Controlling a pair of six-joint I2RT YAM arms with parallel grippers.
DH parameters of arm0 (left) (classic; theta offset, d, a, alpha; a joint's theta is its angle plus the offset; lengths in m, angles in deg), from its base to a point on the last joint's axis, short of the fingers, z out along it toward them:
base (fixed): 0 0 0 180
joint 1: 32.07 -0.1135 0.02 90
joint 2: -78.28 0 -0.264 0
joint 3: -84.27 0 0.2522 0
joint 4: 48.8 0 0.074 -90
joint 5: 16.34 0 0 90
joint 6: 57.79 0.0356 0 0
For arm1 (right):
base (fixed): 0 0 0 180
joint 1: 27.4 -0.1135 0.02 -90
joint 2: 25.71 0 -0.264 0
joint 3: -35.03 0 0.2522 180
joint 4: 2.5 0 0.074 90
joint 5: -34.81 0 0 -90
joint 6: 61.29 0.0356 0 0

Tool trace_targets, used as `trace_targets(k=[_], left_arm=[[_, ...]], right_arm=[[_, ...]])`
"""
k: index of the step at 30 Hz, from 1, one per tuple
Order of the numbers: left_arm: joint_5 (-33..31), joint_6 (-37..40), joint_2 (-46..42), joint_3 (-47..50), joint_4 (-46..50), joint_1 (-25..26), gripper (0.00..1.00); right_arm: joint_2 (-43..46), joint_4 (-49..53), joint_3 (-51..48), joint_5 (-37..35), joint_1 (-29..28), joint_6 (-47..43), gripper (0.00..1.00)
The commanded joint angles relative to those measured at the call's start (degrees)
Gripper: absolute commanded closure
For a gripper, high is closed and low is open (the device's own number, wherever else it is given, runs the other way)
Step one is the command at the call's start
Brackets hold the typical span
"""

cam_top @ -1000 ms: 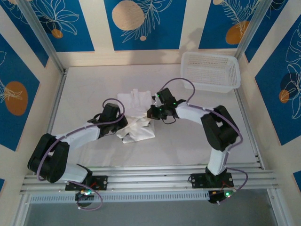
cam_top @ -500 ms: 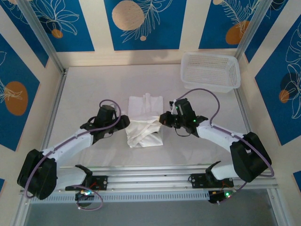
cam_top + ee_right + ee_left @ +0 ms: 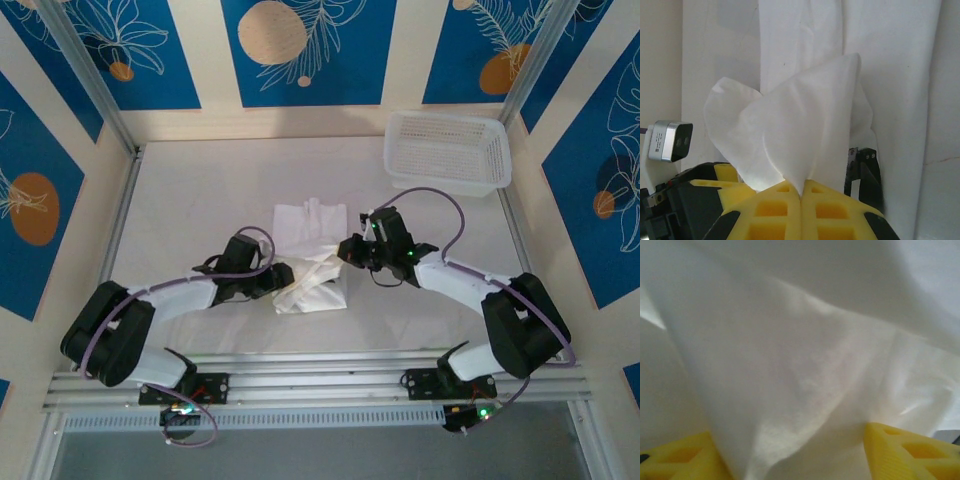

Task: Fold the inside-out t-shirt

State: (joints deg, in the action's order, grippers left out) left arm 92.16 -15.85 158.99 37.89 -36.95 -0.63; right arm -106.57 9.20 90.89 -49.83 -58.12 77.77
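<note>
The inside-out t-shirt point(image 3: 310, 255) is a white cloth, partly folded, in the middle of the table. Its far part lies flat and its near part is bunched. My left gripper point(image 3: 283, 279) sits at the shirt's near-left edge. In the left wrist view its yellow fingers point(image 3: 910, 450) stand apart, the gripper point(image 3: 795, 460) is open, and loose cloth point(image 3: 790, 365) drapes between and in front of them. My right gripper point(image 3: 347, 250) is at the shirt's right edge. There the gripper point(image 3: 801, 192) is shut on a peaked fold of the shirt point(image 3: 800, 120).
A white mesh basket point(image 3: 447, 150) stands at the back right of the table. Rails run along the table's near edge point(image 3: 330, 365). The left arm's wrist camera point(image 3: 670, 140) shows close beside my right gripper.
The whole shirt shifted to the right and slightly nearer, its folds staying much the same. The left gripper then opened, let go of the cloth and shifted a little nearer. The right gripper stays shut on its fold.
</note>
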Motion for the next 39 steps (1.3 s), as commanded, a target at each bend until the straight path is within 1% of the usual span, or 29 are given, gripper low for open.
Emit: trace_targets(k=[1,7,11,14,17,21,24,26,27,28,31,34,36,39], left_arm=[[1.3,1.0,-1.3,-2.3,1.9,0.8,0.37],[-3.3,2.9,-6.4,-2.3,12.2,0.8,0.34],[-3.0,2.8,-7.4,-2.4,13.2,0.8,0.34],[-2.5,2.4,-6.8,-2.6,11.9,0.8,0.36],[-0.5,1.3,-5.8,-2.5,8.9,0.8,0.43],[-0.6,1.2,-5.8,-2.4,8.4,0.9,0.61],[-1.3,1.0,-6.8,-2.3,9.0,0.9,0.71],[-1.5,0.5,-7.7,-2.1,8.4,0.9,0.86],[-1.3,0.3,-8.4,-2.0,8.0,0.9,0.95],[-0.9,-0.1,-9.0,-2.1,7.4,0.9,1.00],[2.0,-0.4,-10.6,-2.1,4.6,1.1,1.00],[5.0,-0.3,-10.5,-3.7,1.8,1.9,1.00],[5.6,0.3,-9.7,-5.1,0.2,2.8,1.00],[3.7,0.9,-7.3,-7.7,-1.0,3.3,1.00]], right_arm=[[-0.3,1.2,1.6,0.7,-0.3,-0.5,1.00],[0.0,2.0,1.8,0.4,-0.4,-1.2,1.00],[-0.3,1.9,2.2,0.6,-0.3,-1.1,1.00],[-0.7,2.0,2.5,0.5,-0.5,-1.2,1.00],[-1.0,2.2,2.7,0.4,-0.5,-1.2,1.00],[-1.0,2.5,2.7,-0.1,-0.8,-1.2,1.00],[-0.6,2.8,2.5,-0.4,-0.8,-0.9,1.00],[0.3,3.5,2.2,-0.8,-0.7,-0.4,1.00],[1.4,4.0,1.9,-1.2,-0.7,0.0,1.00],[3.0,4.2,1.1,-1.8,-0.7,0.4,1.00],[9.5,4.6,-2.7,-4.3,-1.0,3.1,1.00],[16.1,5.4,-6.5,-6.6,-1.7,5.7,1.00],[19.5,4.7,-8.4,-8.4,-2.4,6.9,1.00],[22.3,3.1,-10.5,-12.0,-3.2,9.6,1.00]])
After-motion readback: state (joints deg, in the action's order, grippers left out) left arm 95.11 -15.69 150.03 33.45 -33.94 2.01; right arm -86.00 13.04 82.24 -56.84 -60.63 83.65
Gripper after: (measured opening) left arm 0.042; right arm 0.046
